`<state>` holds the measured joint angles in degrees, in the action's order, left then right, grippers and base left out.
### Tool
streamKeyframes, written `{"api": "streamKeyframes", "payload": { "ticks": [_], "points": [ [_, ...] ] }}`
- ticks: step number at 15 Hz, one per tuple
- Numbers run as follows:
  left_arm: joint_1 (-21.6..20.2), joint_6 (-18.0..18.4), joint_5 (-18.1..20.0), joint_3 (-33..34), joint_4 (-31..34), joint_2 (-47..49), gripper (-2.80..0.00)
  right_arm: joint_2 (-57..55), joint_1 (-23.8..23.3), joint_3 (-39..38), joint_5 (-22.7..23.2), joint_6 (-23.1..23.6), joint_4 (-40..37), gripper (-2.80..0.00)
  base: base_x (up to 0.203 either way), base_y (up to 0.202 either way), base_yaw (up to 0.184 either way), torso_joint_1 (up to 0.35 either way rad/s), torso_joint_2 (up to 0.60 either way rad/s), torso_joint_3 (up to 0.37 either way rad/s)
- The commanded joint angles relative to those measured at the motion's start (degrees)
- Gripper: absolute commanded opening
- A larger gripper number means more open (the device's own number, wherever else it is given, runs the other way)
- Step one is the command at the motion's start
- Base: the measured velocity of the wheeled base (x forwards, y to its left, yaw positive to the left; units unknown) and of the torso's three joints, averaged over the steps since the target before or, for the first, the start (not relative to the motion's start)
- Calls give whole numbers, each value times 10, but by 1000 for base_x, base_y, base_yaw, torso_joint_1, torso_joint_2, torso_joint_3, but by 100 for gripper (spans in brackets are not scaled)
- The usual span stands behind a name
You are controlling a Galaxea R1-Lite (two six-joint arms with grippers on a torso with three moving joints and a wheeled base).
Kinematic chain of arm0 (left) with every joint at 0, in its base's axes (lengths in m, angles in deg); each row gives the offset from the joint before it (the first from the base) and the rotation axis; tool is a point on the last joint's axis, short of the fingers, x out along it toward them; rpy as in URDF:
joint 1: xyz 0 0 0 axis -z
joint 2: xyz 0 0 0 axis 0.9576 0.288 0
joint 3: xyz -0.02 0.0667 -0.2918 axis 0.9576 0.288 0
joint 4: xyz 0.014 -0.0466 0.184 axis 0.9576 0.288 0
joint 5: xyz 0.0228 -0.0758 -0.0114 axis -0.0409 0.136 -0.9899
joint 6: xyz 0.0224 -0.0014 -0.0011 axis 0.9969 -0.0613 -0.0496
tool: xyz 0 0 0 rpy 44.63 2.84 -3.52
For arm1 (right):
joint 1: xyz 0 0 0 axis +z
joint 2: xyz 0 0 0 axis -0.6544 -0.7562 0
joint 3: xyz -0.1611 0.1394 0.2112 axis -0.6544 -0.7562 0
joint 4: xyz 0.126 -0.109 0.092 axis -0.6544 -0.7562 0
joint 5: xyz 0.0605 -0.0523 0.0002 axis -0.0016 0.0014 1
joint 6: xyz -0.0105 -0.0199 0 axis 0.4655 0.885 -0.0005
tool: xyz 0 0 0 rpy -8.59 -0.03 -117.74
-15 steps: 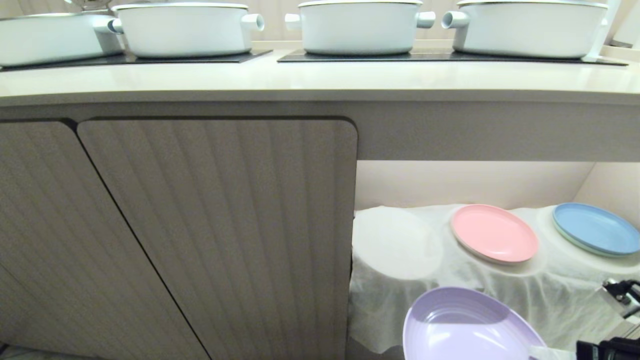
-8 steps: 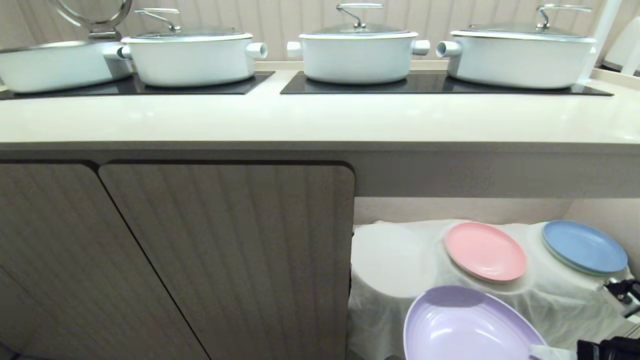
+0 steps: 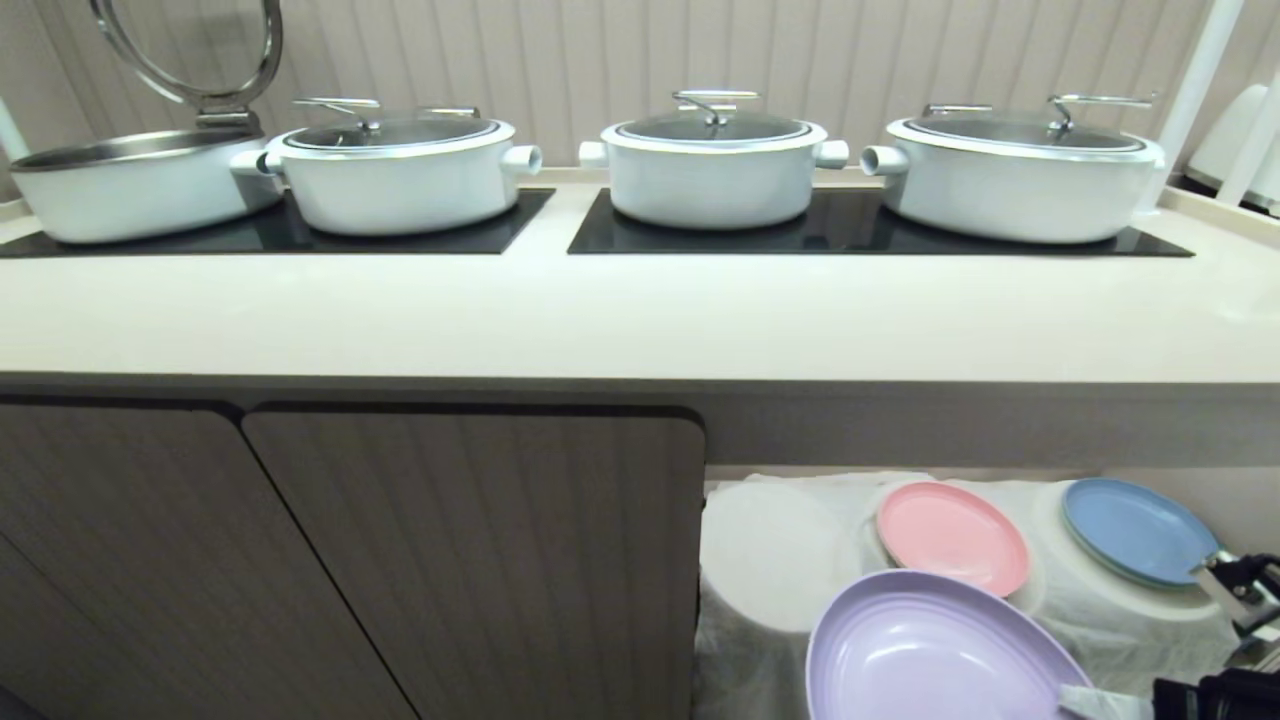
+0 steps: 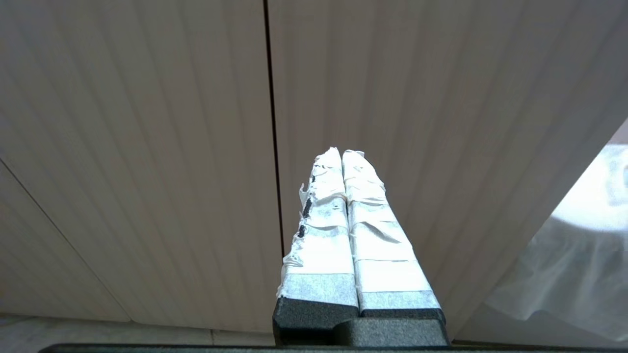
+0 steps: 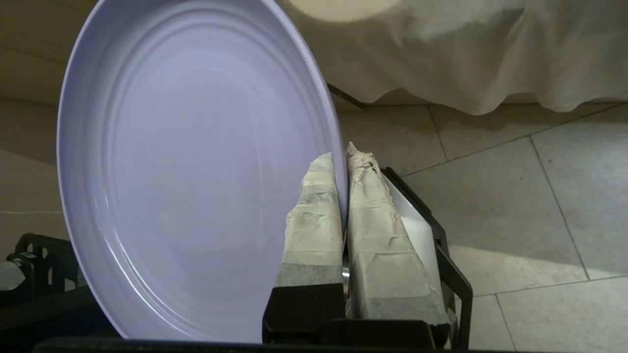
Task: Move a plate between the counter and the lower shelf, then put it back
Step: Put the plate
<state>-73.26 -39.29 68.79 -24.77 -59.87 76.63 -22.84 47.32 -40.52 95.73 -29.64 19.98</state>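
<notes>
The lilac plate [image 3: 930,650] hangs in the air in front of the lower shelf [image 3: 780,560], below the counter [image 3: 640,320]. My right gripper [image 5: 342,157] is shut on the plate's [image 5: 191,166] rim, one taped finger inside and one outside; in the head view only its tip [image 3: 1085,703] shows at the bottom right. The shelf's white cloth has a bare round mound at its left. My left gripper [image 4: 342,153] is shut and empty, parked facing the cabinet doors [image 4: 392,98]; it does not show in the head view.
A pink plate [image 3: 952,535] and a blue plate [image 3: 1140,530] lie on the shelf's cloth. Several white pots, such as one [image 3: 712,165] in the middle, stand on the black hob panels [image 3: 860,235]. Ribbed cabinet doors [image 3: 470,560] close the left side. Tiled floor [image 5: 515,196] lies below.
The whole head view has shifted downward: the camera rose, so more of the countertop and pots shows and less of the shelf. The plate keeps its place in view, still gripped.
</notes>
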Motion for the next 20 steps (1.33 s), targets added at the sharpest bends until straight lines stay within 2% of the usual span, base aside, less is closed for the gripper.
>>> {"api": "streamKeyframes", "payload": {
  "ticks": [1,20],
  "points": [
    [0,-1,0,0,0,0,-280,5,1,1,2,0,-4,-280,0,0,0,212,-493,-268],
    [-1,-1,0,0,0,0,-280,4,11,19,3,3,-15,-280,0,0,0,244,-526,-281]
  ]
}}
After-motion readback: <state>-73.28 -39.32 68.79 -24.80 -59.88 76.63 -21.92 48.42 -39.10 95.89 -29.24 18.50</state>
